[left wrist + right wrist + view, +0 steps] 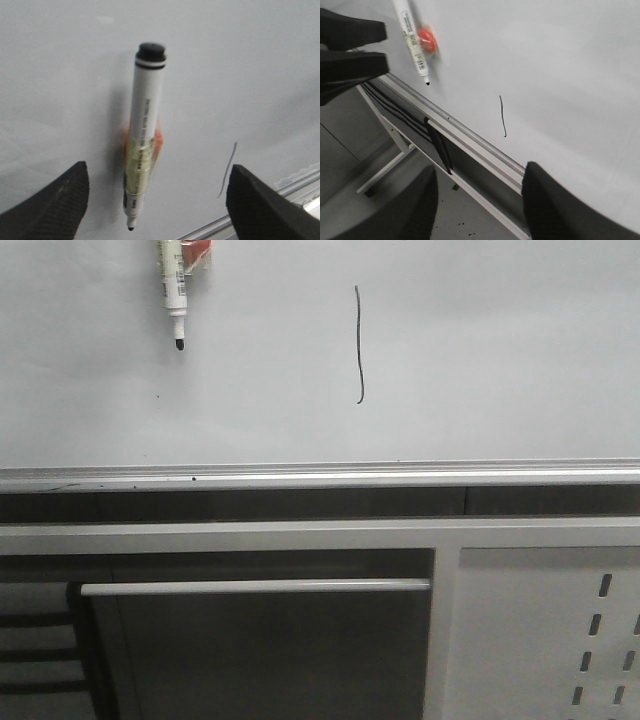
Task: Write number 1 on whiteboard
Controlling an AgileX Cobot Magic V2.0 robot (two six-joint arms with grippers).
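Your thin black wavy number 1 (359,345) is already drawn on the pale grey-white whiteboard (500,360). The white marker pen (174,290) hangs clipped there; both your left gripper (157,200) and right gripper (477,200) gape wide, empty.

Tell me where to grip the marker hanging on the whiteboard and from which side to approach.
Grip the marker on its bare white barrel between the black end and the orange clip, coming straight at the whiteboard with one finger on each side. It hangs upright, tip down, so the barrel's sides are free; the left gripper already faces it, open.

Thin black number 1 (359,344) stands vertical on pale whiteboard (500,360).
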